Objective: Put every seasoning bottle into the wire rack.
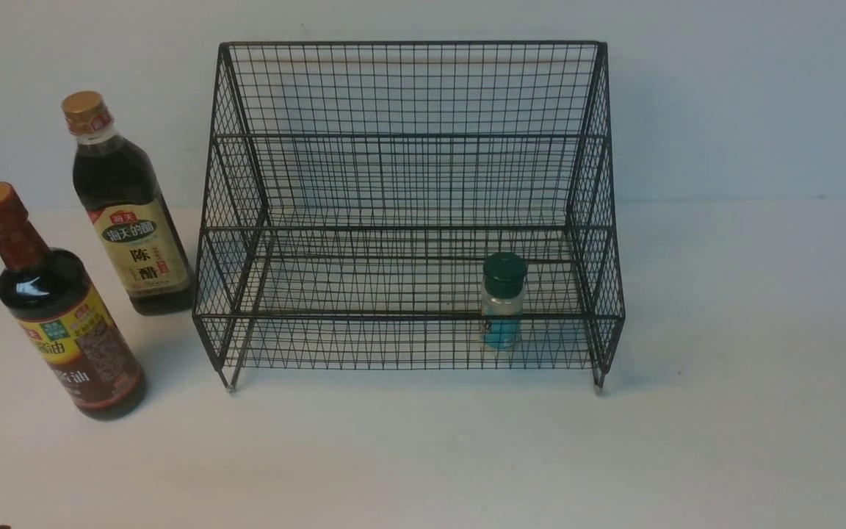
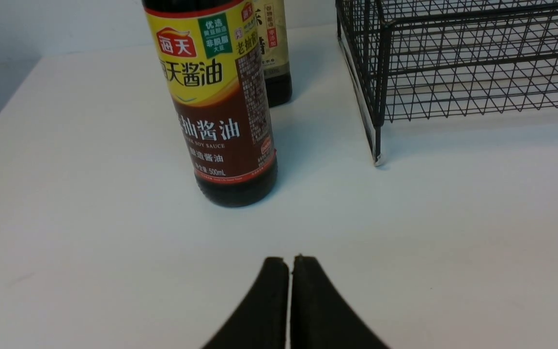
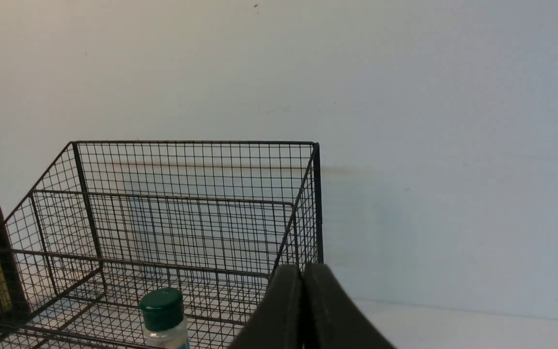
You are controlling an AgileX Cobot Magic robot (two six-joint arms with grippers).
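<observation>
The black wire rack (image 1: pixel 408 88) stands at the back middle of the table. A small clear shaker jar (image 1: pixel 503 301) with a dark green cap stands upright on its lower tier, towards the right; its cap (image 3: pixel 162 308) shows in the right wrist view. Two tall dark bottles with gold caps stand outside the rack, to its left: the soy sauce bottle (image 1: pixel 63 316) nearer and the cream-labelled one (image 1: pixel 129 213) behind it. My left gripper (image 2: pixel 290 259) is shut and empty, a short way in front of the soy sauce bottle (image 2: pixel 221 106). My right gripper (image 3: pixel 303 266) is shut and empty, raised near the rack's right side (image 3: pixel 315 203).
The white table (image 1: pixel 724 411) runs up to a pale wall close behind the rack. The table's left edge (image 2: pixel 3 111) lies a little beyond the soy sauce bottle. Of my arms, only the tip of the left gripper shows in the front view.
</observation>
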